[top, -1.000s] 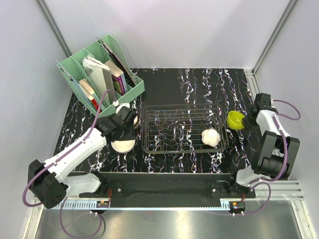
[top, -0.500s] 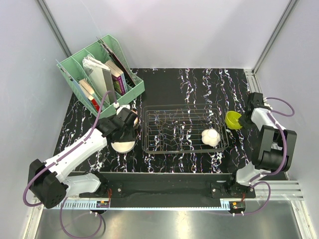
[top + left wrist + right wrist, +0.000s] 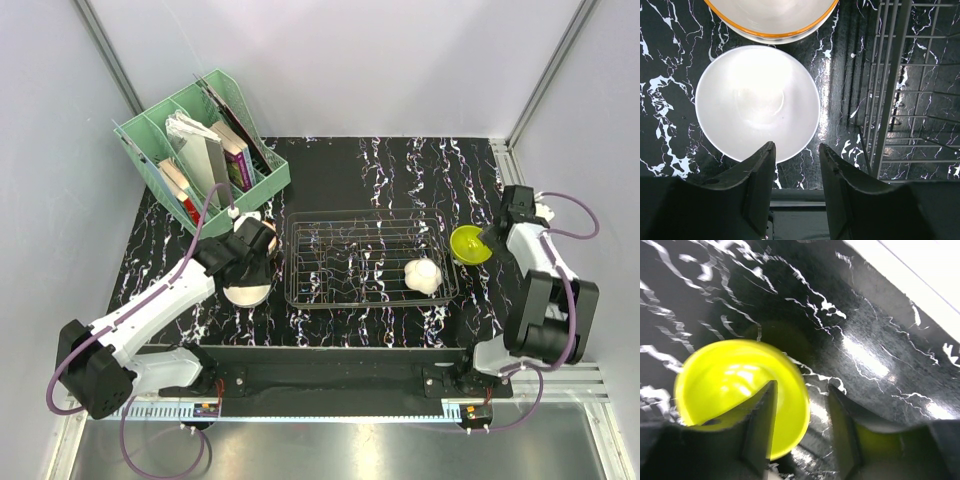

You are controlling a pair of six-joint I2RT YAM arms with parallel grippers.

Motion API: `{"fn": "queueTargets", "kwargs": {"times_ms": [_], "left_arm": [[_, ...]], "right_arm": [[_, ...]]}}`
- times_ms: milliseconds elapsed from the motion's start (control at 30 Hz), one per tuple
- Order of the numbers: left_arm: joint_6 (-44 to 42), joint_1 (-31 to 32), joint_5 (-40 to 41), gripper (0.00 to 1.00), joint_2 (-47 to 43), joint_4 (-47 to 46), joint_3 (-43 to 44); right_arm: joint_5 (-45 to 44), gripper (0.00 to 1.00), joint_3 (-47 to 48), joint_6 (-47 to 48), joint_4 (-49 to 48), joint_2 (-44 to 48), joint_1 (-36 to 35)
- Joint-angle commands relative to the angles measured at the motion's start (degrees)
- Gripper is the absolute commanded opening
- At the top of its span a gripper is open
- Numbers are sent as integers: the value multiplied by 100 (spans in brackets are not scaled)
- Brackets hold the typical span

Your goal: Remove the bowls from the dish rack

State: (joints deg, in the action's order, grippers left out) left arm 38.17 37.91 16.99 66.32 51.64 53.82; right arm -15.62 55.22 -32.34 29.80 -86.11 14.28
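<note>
**Q:** What does the figure show, from largest to smallest?

**A:** A black marbled table (image 3: 400,170) carries the dish rack (image 3: 340,262) at its centre. A mint-green file organiser (image 3: 272,184) stands at the table's 10 o'clock. One cream bowl (image 3: 423,277) sits among the prongs in the rack's 4 o'clock corner. The yellow-green bowl (image 3: 468,244) lies just outside the rack at its 3 o'clock. The right gripper (image 3: 802,386) has its jaws parted astride that bowl's rim, one finger inside and one outside, and neither visibly presses the wall. Whether the bowl rests fully on the table cannot be told. At the rack's 9 o'clock, the left gripper (image 3: 796,147) hangs spread and empty over the near rim of a white bowl (image 3: 757,95). That bowl lies close against an orange-rimmed bowl (image 3: 772,15).

**Q:** What could go wrong from here?

**A:** In my judgement there are three hazards.
- If the right arm leaves sideways instead of straight up, the inner finger could hook the rim and tip or drag the yellow-green bowl towards the table's 3 o'clock edge.
- If the left gripper descends, a finger could press the white bowl's rim and flip it against its neighbour.
- The cream bowl could snag on the wire prongs when lifted and pull the light rack along.

**Q:** What are the counts?

**A:** There is one table, one rack, one organiser, two grippers and four bowls. One bowl is in the rack and three are outside it.
</note>
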Motion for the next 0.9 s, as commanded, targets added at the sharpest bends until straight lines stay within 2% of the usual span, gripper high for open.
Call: {"fn": "queueTargets", "kwargs": {"times_ms": [0, 100, 200, 267, 367, 433, 467, 533, 733, 800, 867], "left_arm": [[76, 6, -21, 44, -128, -171, -47], [94, 6, -12, 44, -137, -189, -74], [146, 6, -47, 44, -85, -250, -39], [173, 41, -100, 44, -102, -294, -4], [138, 286, 40, 45, -216, -391, 224], [120, 383, 120, 47, -269, -409, 356], [103, 419, 94, 52, -269, -426, 496], [68, 445, -20, 55, -234, -514, 655], [-292, 849, -327, 58, 468, -760, 1726], [-398, 911, -819, 62, 993, -953, 2245], [-442, 981, -1362, 62, 1398, -1346, 2718]], "right_arm": [[-371, 63, 59, -27, 112, 1057, -22], [-311, 63, 155, -123, 288, 1778, -22], [294, 64, 261, -308, 456, 2333, -22], [1032, 63, 217, -396, 457, 2571, -83], [1315, 63, 164, -300, 404, 3002, -565], [1517, 63, 243, -98, 447, 3021, -829], [1544, 63, 313, -36, 535, 2925, -1100], [1535, 63, 428, 131, 781, 2863, -1348], [2018, 61, 156, 342, 1010, 2915, -1586], [2202, 61, 33, 482, 1028, 2828, -1595], [2299, 61, 15, 579, 1132, 2688, -1595]]}}
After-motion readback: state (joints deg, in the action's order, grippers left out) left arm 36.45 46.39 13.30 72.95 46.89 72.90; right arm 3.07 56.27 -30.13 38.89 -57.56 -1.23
